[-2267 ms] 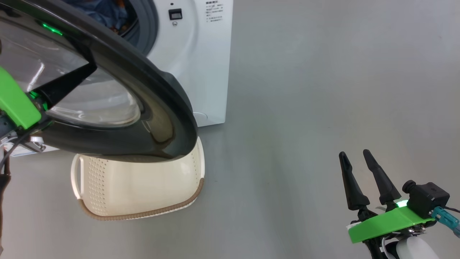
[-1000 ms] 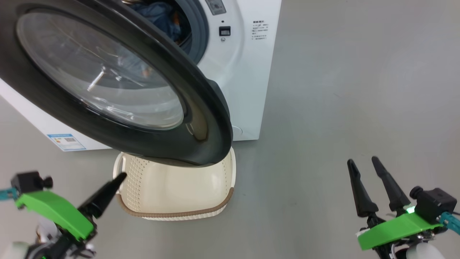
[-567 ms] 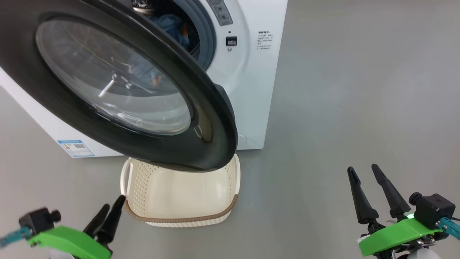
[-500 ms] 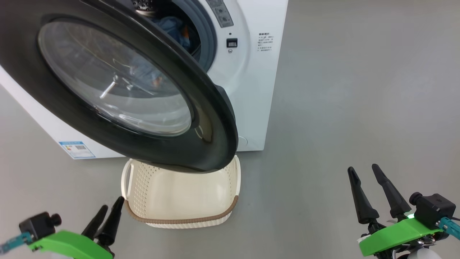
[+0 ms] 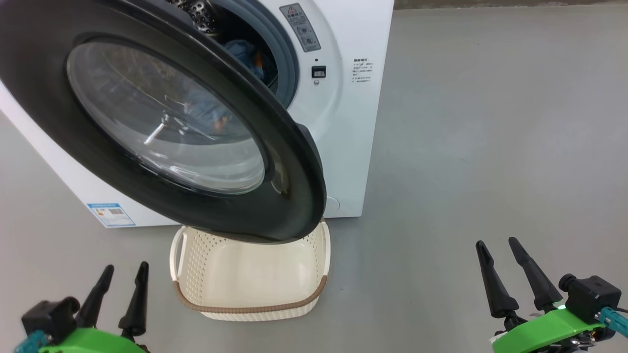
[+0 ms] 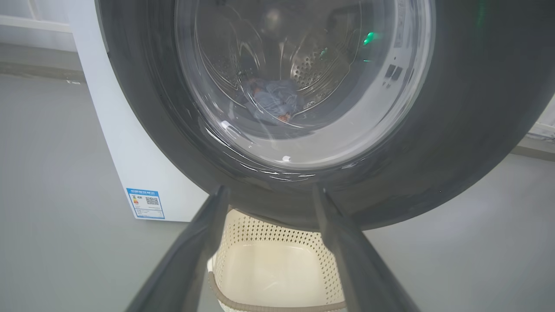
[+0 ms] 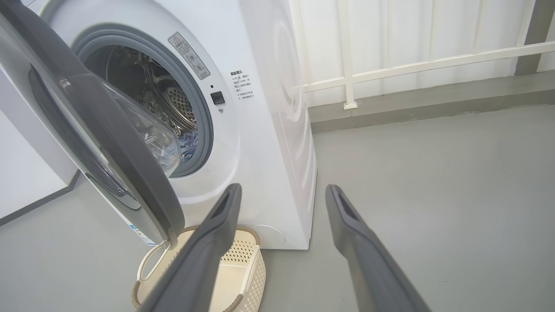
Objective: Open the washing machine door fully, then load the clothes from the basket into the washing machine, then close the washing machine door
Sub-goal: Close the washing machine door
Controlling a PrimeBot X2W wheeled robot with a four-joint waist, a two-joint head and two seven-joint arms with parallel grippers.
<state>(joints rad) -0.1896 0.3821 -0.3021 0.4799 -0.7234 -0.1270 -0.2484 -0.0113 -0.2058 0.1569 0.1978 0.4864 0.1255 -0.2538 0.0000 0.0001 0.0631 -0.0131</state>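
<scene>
The washing machine door [image 5: 294, 171] stands partly open, its black rim and glass bowl swung out over the basket [image 5: 250, 274]. The cream basket sits on the floor against the white washing machine [image 5: 343, 122], and the part of its inside that I can see is bare. Blue clothes [image 5: 243, 51] lie in the steel drum, and the left wrist view shows the clothes [image 6: 273, 99] through the door glass. My left gripper [image 5: 126, 267] is open at the lower left, apart from the basket and door. My right gripper [image 5: 496, 242] is open at the lower right, holding nothing.
Grey floor [image 5: 466, 147] spreads wide to the right of the machine. A blue label [image 5: 110, 214] marks the machine's lower front. In the right wrist view a white railing [image 7: 390, 65] and a wall run behind the machine.
My left gripper has drawn back from beside the basket's left handle to the lower left corner, its fingers now pointing up. The head camera has shifted slightly. The door and the right gripper have stayed put.
</scene>
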